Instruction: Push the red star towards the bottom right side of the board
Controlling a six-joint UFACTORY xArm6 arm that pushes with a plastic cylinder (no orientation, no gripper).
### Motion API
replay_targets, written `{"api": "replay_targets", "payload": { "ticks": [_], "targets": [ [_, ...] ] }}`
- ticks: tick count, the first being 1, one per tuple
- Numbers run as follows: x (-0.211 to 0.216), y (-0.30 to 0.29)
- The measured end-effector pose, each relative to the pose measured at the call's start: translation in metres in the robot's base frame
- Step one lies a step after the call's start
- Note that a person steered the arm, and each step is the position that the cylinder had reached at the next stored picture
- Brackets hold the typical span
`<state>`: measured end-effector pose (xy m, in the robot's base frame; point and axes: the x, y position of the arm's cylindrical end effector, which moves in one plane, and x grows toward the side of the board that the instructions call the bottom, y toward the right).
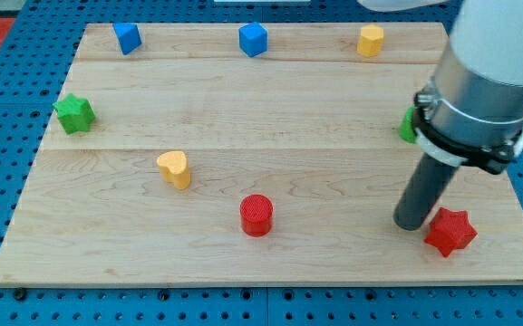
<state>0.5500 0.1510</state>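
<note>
1. Your rod has no gripper, so nothing opens, closes or is held; it comes down from the view's upper right and my tip (414, 223) rests on the board (270, 263) near its bottom right corner.
2. You'll find the red star (450, 232) just to the view's right of my tip and slightly lower, touching or almost touching it; you cannot tell which.
3. The star lies close to the board's right edge and bottom edge.
4. Look left along the bottom for the red cylinder (256, 215), well apart from my tip.
5. Further left and a little higher sits the yellow heart (175, 168).
6. A green star (74, 113) is at the left edge.
7. Along the top you see a blue block (127, 38), a blue cube (253, 39) and a yellow block (370, 40).
8. A green block (409, 126) peeks out behind the arm at the right, its shape hidden.
</note>
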Motion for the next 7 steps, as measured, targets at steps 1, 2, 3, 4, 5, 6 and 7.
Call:
{"api": "replay_targets", "payload": {
  "ticks": [1,2,3,4,5,6,7],
  "targets": [
    [-0.024,-0.014],
    [-0.038,0.036],
    [-0.043,0.036],
    [-0.043,0.036],
    [-0.042,0.036],
    [-0.042,0.036],
    [-0.041,0.036]
  ]
}}
